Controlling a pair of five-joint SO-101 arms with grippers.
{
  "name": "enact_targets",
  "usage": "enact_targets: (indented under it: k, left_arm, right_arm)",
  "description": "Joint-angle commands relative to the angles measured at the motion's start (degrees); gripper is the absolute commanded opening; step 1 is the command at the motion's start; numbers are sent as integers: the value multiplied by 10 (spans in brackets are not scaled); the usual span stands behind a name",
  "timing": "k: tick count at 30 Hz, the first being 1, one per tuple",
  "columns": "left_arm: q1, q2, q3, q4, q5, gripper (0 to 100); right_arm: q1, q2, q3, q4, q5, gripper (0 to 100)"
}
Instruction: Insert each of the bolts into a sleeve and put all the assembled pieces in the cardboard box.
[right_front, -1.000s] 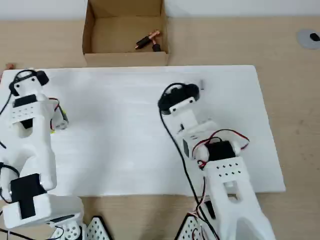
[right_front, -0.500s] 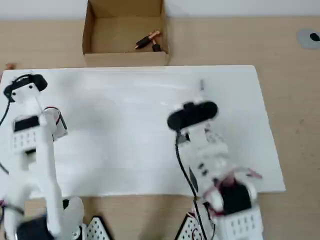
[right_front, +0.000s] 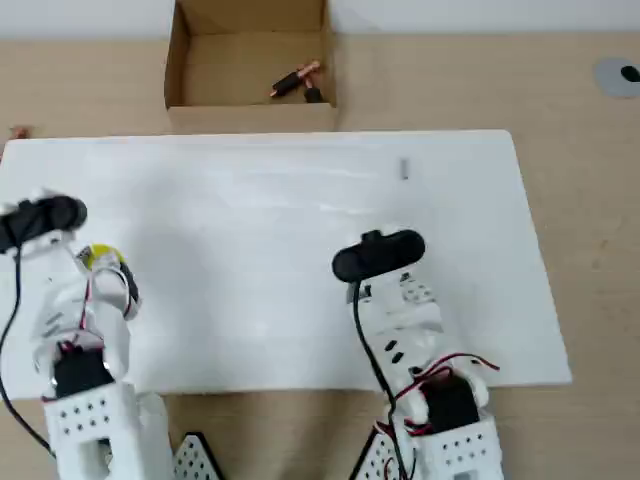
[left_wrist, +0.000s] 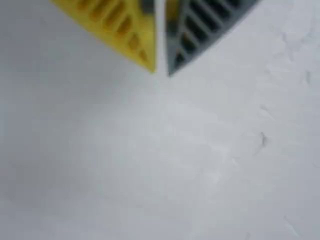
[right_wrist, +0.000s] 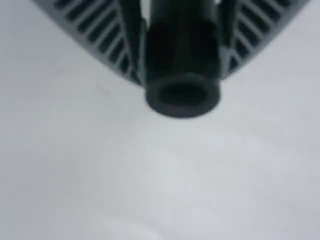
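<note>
Right gripper (right_wrist: 181, 60) clamped on a black sleeve (right_wrist: 182, 95), open end outward. Left gripper (left_wrist: 161, 71) pinched together, empty. Small grey bit lies on the mat (right_front: 250, 250) ahead of the right arm, long axis pointing away; left arm well apart. Box (right_front: 180, 70) beyond holds assembled pieces (right_front: 296, 80). Wrist view gives the grip, high view the grey bit.

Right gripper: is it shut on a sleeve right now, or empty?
Shut on a sleeve. In the right wrist view the right gripper clamps it between its fingers, with its hollow end poking out past them.
</note>
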Motion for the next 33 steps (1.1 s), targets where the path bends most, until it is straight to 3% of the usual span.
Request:
enact_targets:
  k: [1,5,15,33]
  left_arm:
    - [7,-121,70,-14,-6,18]
    - [6,-230,148,10,-3,16]
    - [4,-218,148,102,-5,14]
    - [4,-218,148,101,-5,14]
  right_arm:
    - [0,-67,26,-34,-6,9]
    - [0,-67,39,-53,-6,9]
    - [0,-67,39,-51,-6,10]
    - [0,-64,39,-50,-4,10]
